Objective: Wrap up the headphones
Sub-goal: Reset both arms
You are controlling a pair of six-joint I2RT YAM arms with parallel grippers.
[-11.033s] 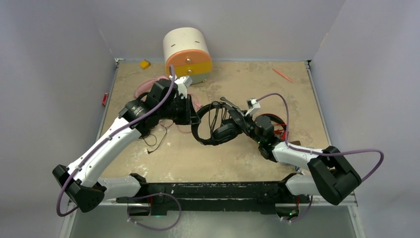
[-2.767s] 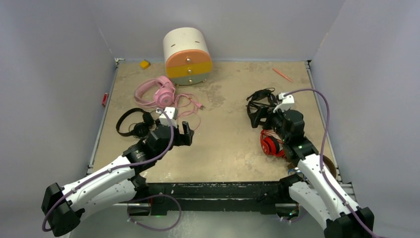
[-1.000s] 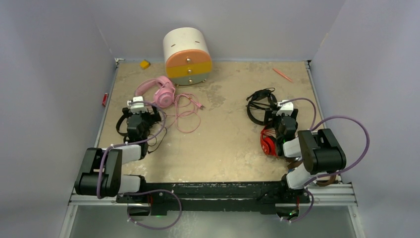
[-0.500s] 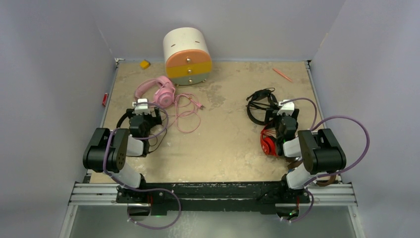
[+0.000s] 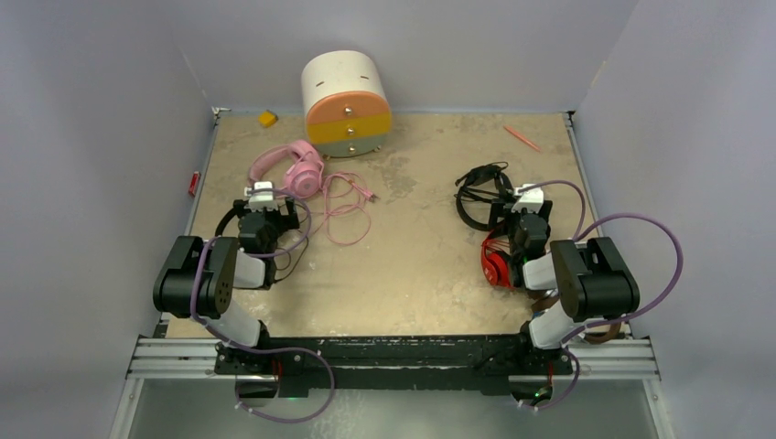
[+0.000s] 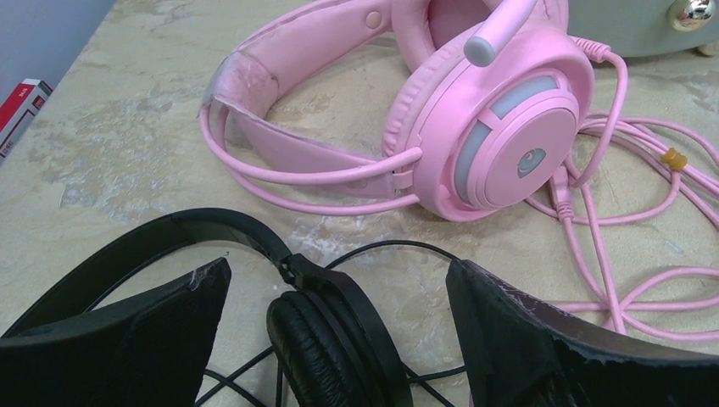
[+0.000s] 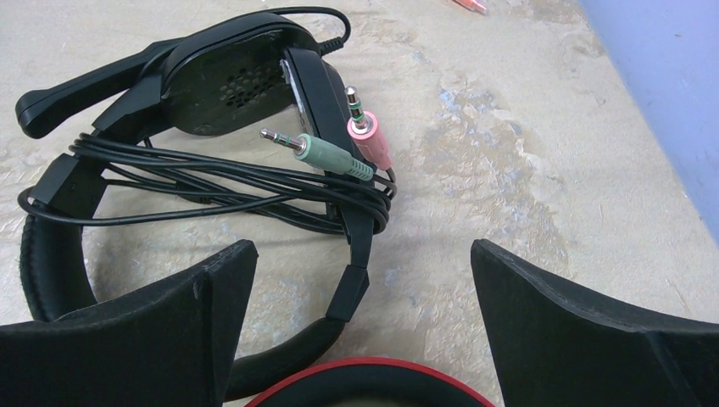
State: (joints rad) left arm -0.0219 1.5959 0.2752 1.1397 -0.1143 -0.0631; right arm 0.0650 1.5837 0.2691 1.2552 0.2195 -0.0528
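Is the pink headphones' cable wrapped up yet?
No, the pink cable lies in loose loops on the table beside the pink headphones.

Table (image 5: 412,265): pink headphones (image 5: 291,170), red headphones (image 5: 496,267), left black headphones (image 5: 225,225), right black headphones (image 5: 472,198), drawer box (image 5: 347,101), pen (image 5: 522,138).

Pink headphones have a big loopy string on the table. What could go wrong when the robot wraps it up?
The pink headphones have a cable lying in loose crossing loops, so pulling one end might knot it. The black headphones lie right beside them, under the open left hand, so it could grab the wrong pair. On the other side, the wrapped black headset has plugs poking out; a bump might loosen that wrap.
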